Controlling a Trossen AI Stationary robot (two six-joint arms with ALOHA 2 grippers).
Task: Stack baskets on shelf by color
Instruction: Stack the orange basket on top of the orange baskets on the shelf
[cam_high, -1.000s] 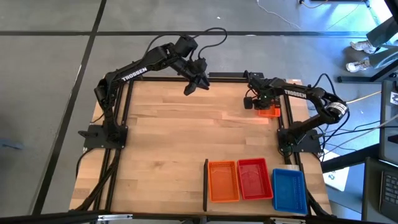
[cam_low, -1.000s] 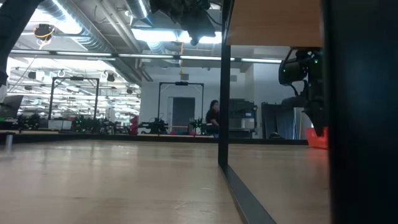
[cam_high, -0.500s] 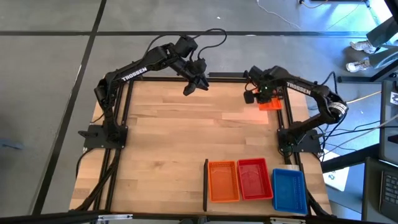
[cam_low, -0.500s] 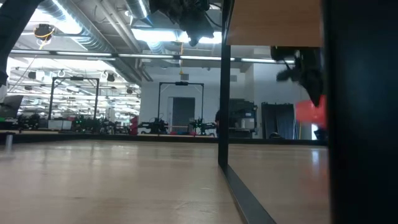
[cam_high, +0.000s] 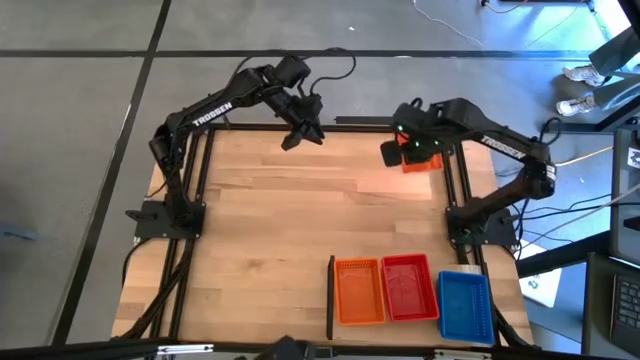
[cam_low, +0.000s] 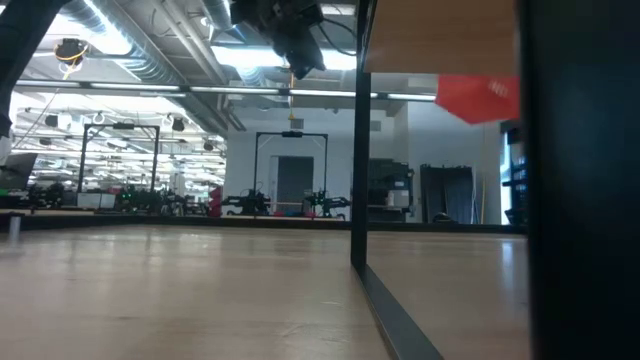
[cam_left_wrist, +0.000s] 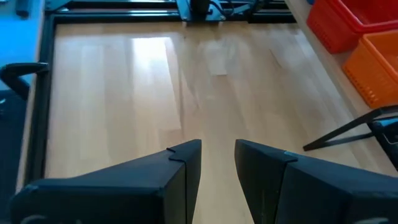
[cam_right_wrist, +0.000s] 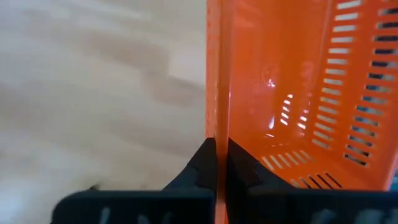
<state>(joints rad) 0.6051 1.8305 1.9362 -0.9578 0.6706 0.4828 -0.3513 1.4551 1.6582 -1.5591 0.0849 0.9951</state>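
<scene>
The right gripper (cam_high: 400, 153) has closed its fingers on an orange basket's (cam_high: 422, 160) wall and lifted it off the table (cam_high: 280, 230), at the far right edge. That readies it for carrying to the orange stack (cam_high: 358, 291) near the front; the left gripper (cam_high: 291, 139) hovers open, empty.

Right arm: raised above the far right part of the table in the high view, elbow bent, forearm reaching inward toward the table's middle. The right gripper (cam_high: 412, 152) sits at the end of it, lifted clear of the surface. In the right wrist view its two dark fingers (cam_right_wrist: 200, 167) are pressed together on the thin rim wall of an orange basket (cam_right_wrist: 292, 93), one finger each side.

Left arm: extended from its base at the left edge toward the far middle, wrist angled downward. The left gripper (cam_high: 291, 138) hangs in the air; in the left wrist view its fingers (cam_left_wrist: 180, 168) stand slightly apart with nothing between them.
</scene>
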